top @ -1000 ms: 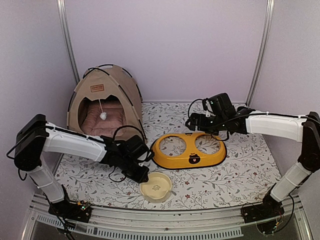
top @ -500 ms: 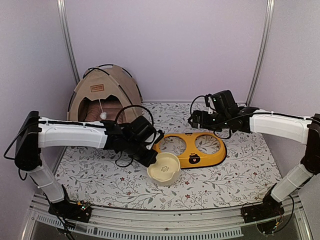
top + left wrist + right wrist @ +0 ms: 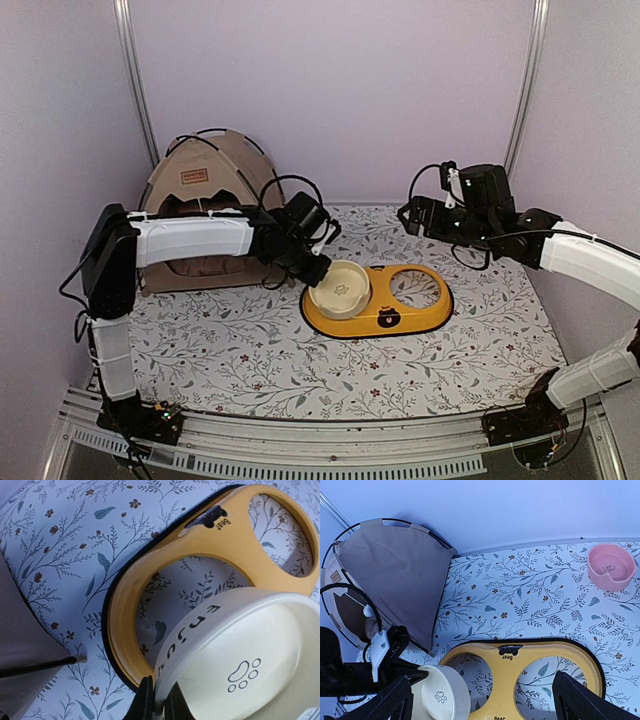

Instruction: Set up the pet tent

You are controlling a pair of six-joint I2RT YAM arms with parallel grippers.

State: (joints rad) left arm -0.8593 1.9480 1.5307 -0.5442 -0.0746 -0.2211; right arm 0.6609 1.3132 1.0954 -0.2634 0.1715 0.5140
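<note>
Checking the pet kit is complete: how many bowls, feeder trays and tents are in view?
Bowls: 2, cream paw-print bowl, pink round bowl
Feeder trays: 1, yellow oval two-hole feeder tray
Tents: 1, tan fabric dome tent
Total: 4

Boxed in by plain lilac walls (image 3: 340, 90), lit softly and evenly.
Framed at the back corners by two thin metal posts (image 3: 135, 80), left and right, rising out of view. Floored with a white table cover (image 3: 250, 350) printed with grey-blue sprigs, leaves and small brown flowers, meeting the back wall in a straight seam. Edged along the near side by a ribbed aluminium rail (image 3: 330, 440). Casts only faint shadows.
</note>
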